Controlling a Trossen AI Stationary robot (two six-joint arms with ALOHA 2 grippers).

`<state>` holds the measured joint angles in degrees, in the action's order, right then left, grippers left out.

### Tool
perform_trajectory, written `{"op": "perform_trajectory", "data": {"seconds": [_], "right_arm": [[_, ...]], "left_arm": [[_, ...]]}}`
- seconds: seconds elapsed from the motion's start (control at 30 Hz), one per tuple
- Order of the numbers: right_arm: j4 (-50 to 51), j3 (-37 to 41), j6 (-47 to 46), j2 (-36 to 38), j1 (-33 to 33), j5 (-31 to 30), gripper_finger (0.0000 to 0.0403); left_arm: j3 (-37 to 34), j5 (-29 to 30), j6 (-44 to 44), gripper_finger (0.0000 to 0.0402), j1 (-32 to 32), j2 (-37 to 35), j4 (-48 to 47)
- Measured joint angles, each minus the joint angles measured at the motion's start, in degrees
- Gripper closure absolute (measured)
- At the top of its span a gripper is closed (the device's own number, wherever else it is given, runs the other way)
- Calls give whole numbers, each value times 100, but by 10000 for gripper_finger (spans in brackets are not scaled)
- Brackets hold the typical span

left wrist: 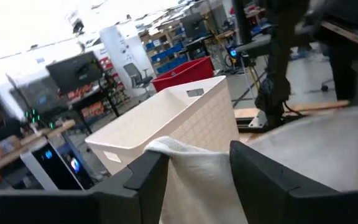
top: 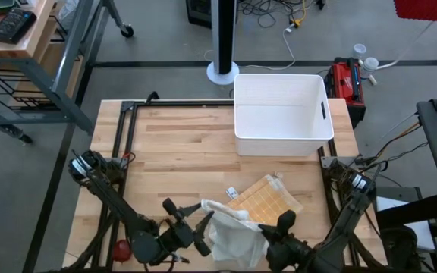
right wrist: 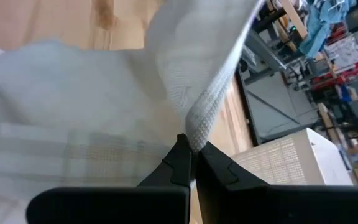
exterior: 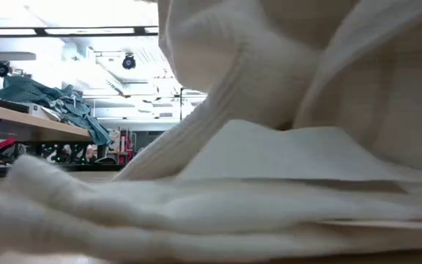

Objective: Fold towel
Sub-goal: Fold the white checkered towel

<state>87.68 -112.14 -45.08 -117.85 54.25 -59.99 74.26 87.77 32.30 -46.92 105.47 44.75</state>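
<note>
The towel (top: pixel 237 224) is cream, soft and bunched up on the counter (top: pixel 180 152). Only the right (top: pixel 273 231) gripper pinches it in its jaws; the left gripper's jaws are part open around the towel's edge.

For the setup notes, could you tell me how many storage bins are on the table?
1. A single white bin stands at the table's far edge toward the right side, beyond the towel that only the right gripper holds. None looks hidden.
</note>
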Motion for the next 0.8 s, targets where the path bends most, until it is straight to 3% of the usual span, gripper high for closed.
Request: {"op": "perform_trajectory", "data": {"seconds": [0.3, 0.67, 0.8], "right_arm": [[19, -281, 111, 134, 170, -2, 403], [237, -756, 527, 134, 398, 47, 403], [233, -915, 805, 134, 427, 145, 403]], "left_arm": [[-16, 229, 966, 240, -356, -6, -264], [-17, 235, 887, 260, -629, -37, -422], [-35, 142, 297, 265, -629, -43, -558]]}}
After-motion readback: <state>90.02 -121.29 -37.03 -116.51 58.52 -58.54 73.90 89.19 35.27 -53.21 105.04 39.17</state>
